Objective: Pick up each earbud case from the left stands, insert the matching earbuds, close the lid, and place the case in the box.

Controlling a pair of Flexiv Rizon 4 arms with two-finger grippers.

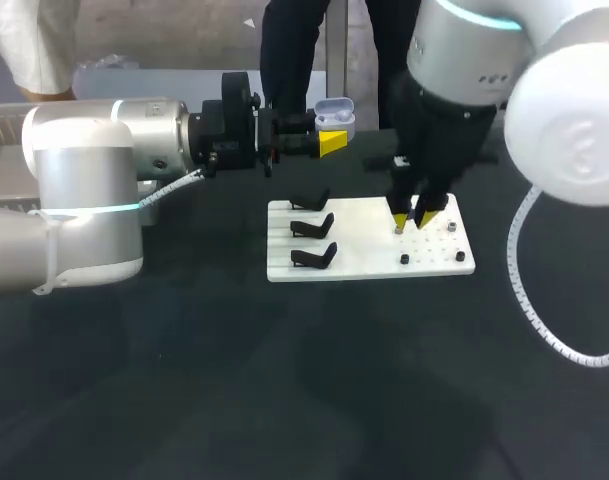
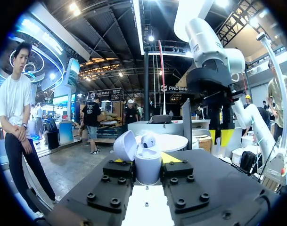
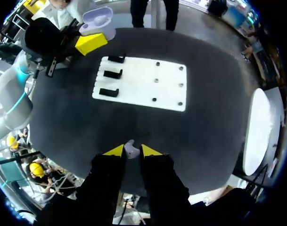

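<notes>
My left gripper [image 1: 332, 132] hangs above the table's far side, shut on an open pale lavender earbud case [image 1: 334, 112]. In the left wrist view the case [image 2: 147, 167] sits between the yellow fingertips [image 2: 170, 157] with its lid [image 2: 124, 145] tipped back and one white earbud [image 2: 148, 140] inside. My right gripper [image 1: 414, 217] points down over the right half of the white board [image 1: 364, 262]. It is shut on a small white earbud [image 3: 129, 149]. Three black stands [image 1: 312, 226] on the board's left side are bare.
The board's right half [image 3: 168, 92] carries several small dark pegs [image 3: 155, 80]. Dark tabletop [image 1: 284, 380] stretches around the board on the near side. My left forearm [image 1: 114, 150] crosses the table's far left.
</notes>
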